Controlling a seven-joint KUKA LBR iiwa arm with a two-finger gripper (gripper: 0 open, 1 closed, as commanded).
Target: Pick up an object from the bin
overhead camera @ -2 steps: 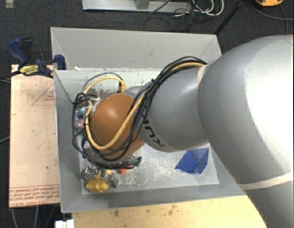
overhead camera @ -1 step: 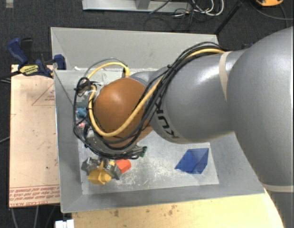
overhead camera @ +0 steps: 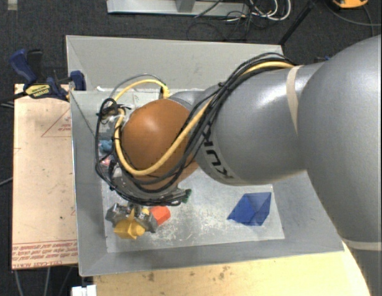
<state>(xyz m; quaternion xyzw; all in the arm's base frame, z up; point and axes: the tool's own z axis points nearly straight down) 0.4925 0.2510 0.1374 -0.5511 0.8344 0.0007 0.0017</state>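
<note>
My gripper (overhead camera: 132, 214) is low in the bin's front left corner, below the arm's wrist. A small yellow lumpy thing (overhead camera: 128, 229) lies right at its tip, touching or just beneath it. A small orange-red block (overhead camera: 160, 214) sits close against the gripper's right side on the bin floor. Whether the yellow thing is gripped is hidden by the gripper's own body.
A blue wedge-shaped block (overhead camera: 250, 209) lies on the bin floor to the right, well apart from the gripper. The arm with its orange dome and cables covers the bin's middle and left. The bin's front and left walls are close to the gripper.
</note>
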